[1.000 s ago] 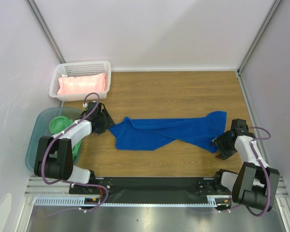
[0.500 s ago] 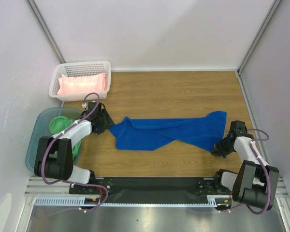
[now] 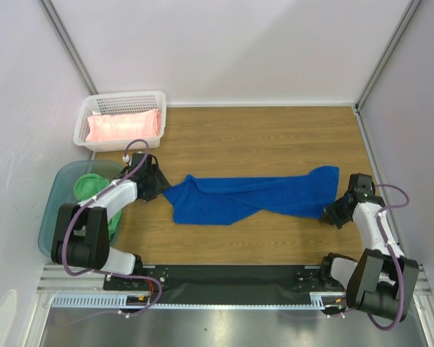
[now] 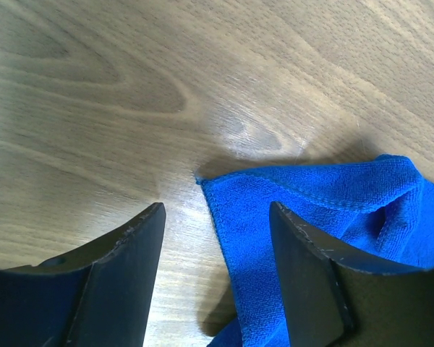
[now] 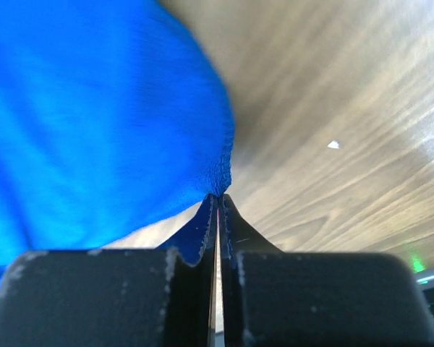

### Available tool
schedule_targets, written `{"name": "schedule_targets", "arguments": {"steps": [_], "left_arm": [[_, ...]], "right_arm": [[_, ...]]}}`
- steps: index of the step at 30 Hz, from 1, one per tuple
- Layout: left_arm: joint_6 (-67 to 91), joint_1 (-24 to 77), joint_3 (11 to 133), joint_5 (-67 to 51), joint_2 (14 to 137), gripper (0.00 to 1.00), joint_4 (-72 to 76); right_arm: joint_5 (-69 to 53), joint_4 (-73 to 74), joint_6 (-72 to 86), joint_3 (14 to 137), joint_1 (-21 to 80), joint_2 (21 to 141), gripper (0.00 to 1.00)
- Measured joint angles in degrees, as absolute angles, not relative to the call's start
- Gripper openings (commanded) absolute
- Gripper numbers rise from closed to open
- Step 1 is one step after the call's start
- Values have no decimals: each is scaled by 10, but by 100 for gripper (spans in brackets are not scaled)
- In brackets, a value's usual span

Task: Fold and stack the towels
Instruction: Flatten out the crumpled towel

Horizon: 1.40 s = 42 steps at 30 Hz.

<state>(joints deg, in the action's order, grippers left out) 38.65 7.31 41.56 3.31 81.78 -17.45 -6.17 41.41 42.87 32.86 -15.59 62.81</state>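
The blue towel (image 3: 253, 196) is clamped at its right end by the right tool (image 5: 217, 199); the left tool (image 4: 217, 211) is spread apart.

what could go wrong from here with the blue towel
The right hand is shut on only the very hem of the blue towel; it may slip free when lifted. The left hand is open with the towel's corner barely between its fingers; closing may miss it. The towel lies twisted, so folding could trap creases.
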Motion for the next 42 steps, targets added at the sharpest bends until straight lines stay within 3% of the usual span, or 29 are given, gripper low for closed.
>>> {"name": "schedule_targets", "arguments": {"steps": [12, 20, 22, 25, 26, 27, 35, 42], "left_arm": [[386, 73, 416, 32, 825, 62, -175], [379, 73, 416, 18, 849, 51, -155], [375, 73, 417, 15, 853, 45, -148], [373, 73, 417, 17, 862, 24, -138], [371, 72, 417, 17, 866, 4, -133], [374, 72, 418, 17, 868, 0, -128], [359, 72, 426, 17, 870, 0, -135], [283, 73, 505, 23, 768, 0, -211]], "right_arm": [[-54, 421, 431, 398, -156, 593, 0], [-54, 422, 435, 406, -154, 610, 0], [-54, 423, 435, 413, -154, 612, 0], [-52, 421, 435, 424, -154, 615, 0], [-52, 422, 435, 429, -154, 618, 0], [-52, 422, 435, 439, -154, 624, 0], [-36, 432, 409, 550, -153, 669, 0], [8, 486, 358, 726, -156, 673, 0]]}}
